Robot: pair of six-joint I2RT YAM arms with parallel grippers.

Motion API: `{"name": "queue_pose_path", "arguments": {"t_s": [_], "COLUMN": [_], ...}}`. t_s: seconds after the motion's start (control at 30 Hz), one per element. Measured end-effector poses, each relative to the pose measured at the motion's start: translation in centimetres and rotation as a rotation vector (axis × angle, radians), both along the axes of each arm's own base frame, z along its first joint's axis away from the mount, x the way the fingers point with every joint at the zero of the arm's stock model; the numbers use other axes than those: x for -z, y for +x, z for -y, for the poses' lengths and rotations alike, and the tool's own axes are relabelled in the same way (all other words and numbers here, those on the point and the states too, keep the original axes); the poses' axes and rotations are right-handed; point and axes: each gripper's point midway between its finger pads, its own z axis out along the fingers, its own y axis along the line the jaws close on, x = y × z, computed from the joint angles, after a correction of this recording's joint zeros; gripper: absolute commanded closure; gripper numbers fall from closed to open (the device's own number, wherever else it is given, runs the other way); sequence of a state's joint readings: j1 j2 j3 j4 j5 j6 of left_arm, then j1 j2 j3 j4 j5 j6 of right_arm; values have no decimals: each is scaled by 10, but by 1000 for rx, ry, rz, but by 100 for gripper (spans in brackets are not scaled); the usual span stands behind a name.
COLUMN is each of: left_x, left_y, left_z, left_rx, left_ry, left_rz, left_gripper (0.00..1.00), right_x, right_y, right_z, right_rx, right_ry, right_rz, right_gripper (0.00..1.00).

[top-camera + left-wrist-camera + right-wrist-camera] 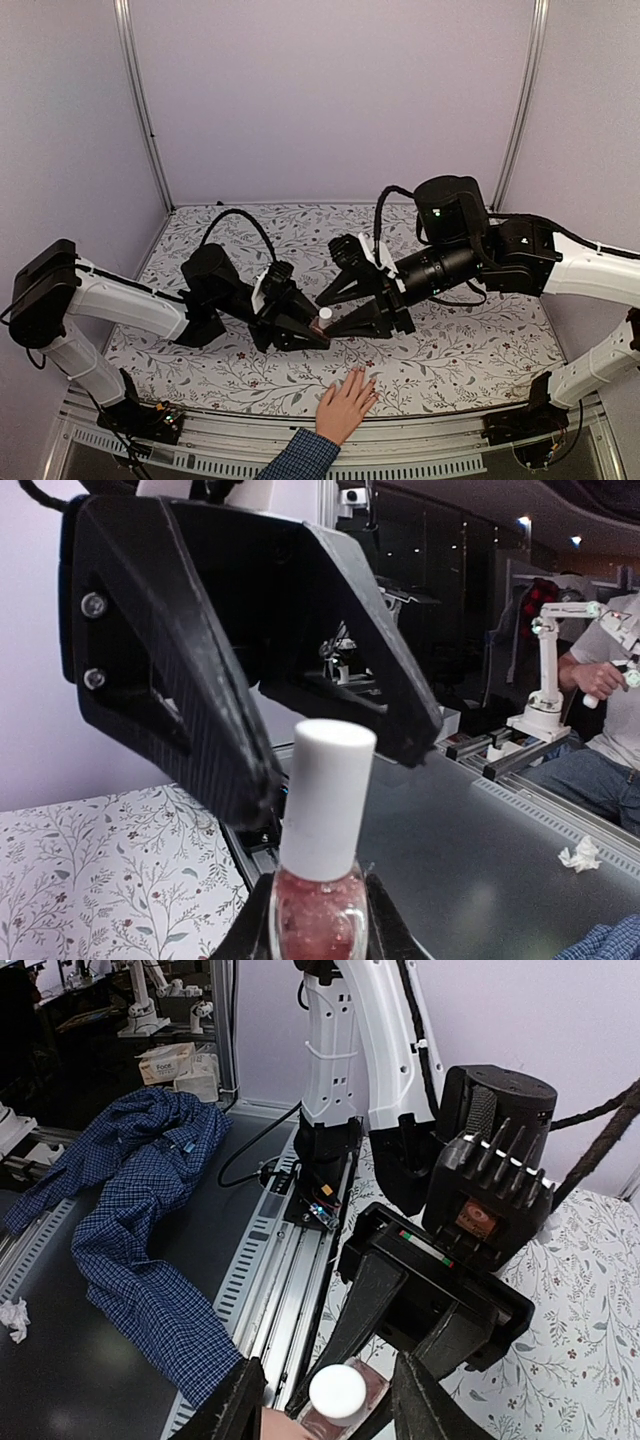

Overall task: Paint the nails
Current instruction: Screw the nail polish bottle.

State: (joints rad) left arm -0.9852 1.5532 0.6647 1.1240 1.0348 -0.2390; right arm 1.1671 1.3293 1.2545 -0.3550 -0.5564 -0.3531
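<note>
Jaws of my left gripper [312, 335] were clamped on the pink bottle [318, 920]. My right gripper [333, 1402] stood open astride its white cap [325, 795]. Nearby, the nails [362, 378] tipped a hand [346, 405] lying flat at the counter's [480, 350] near edge.

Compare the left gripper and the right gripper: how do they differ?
The left gripper is shut on the pink bottle; the right gripper stands open, straddling the white cap. The left gripper reaches in from the left, the right gripper from the right. Both are black.
</note>
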Motion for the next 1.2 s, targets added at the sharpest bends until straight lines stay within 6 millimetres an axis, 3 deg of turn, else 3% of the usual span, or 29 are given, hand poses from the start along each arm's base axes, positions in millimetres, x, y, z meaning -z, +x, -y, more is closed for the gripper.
{"name": "queue_pose_path", "arguments": {"t_s": [0.23, 0.47, 0.9, 1.2], "left_x": [0, 0, 0, -1], "left_y": [-9, -15, -11, 9], "left_z": [2, 0, -3, -6], "left_rx": [64, 93, 64, -81], "left_ry": [8, 10, -8, -23], "left_rz": [4, 4, -1, -19], "left_gripper": [100, 100, 100, 100], "right_x": [15, 14, 16, 17], "right_y": [-9, -10, -8, 9], "right_z": [-2, -4, -7, -11], "right_rx": [-37, -43, -27, 67], "right_ry": [-47, -45, -29, -9], "right_rz": [-3, 8, 26, 43], "right_gripper": [79, 95, 100, 100]}}
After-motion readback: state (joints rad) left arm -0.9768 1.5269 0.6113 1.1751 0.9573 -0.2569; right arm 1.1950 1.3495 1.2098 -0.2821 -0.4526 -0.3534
